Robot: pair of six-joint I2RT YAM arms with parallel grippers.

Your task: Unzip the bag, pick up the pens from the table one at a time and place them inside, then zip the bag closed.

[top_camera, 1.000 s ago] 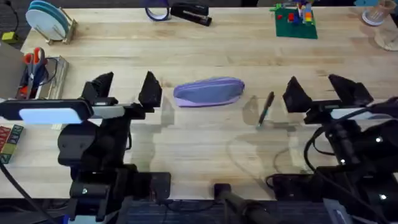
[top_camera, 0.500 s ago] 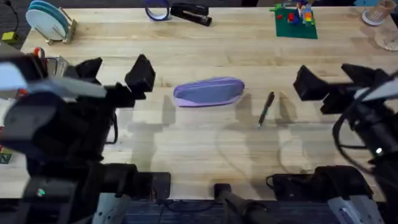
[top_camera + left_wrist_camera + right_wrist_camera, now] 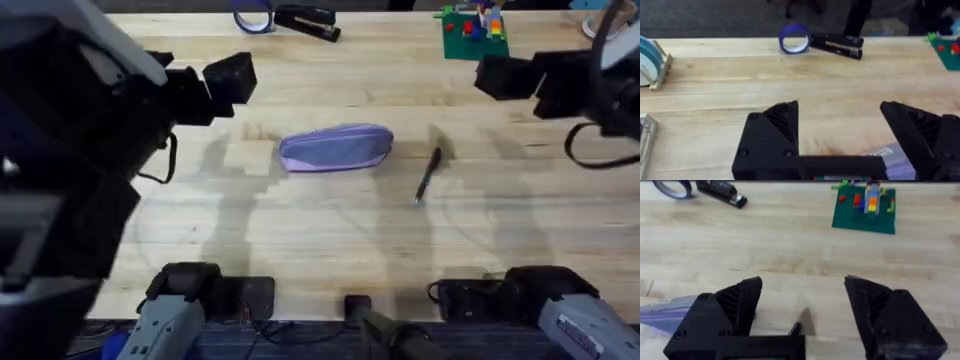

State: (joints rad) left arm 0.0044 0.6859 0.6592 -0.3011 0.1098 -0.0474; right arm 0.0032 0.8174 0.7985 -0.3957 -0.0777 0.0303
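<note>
Left arm is sitting high and close under the overhead camera, big dark blur over the left side of the table (image 3: 330,240). Left gripper (image 3: 840,142) is hanging spread wide, nothing between the fingers, above bare wood left of the bag.

Lavender pencil pouch (image 3: 335,147) is lying flat near table centre, long axis left-right, zipper looking closed as far as I can tell. A corner of it is showing under the left gripper's fingers in the left wrist view and beside the right gripper's finger in the right wrist view.

Dark pen (image 3: 428,175) is lying on the wood just right of the pouch, not touching it, angled slightly off vertical in the overhead view.

Right gripper (image 3: 802,312) is hovering spread open, empty, right of the pen and toward the far edge.

Far edge, left to right: purple tape ring (image 3: 252,17), black stapler (image 3: 306,21), green baseplate with bricks (image 3: 476,32).
</note>
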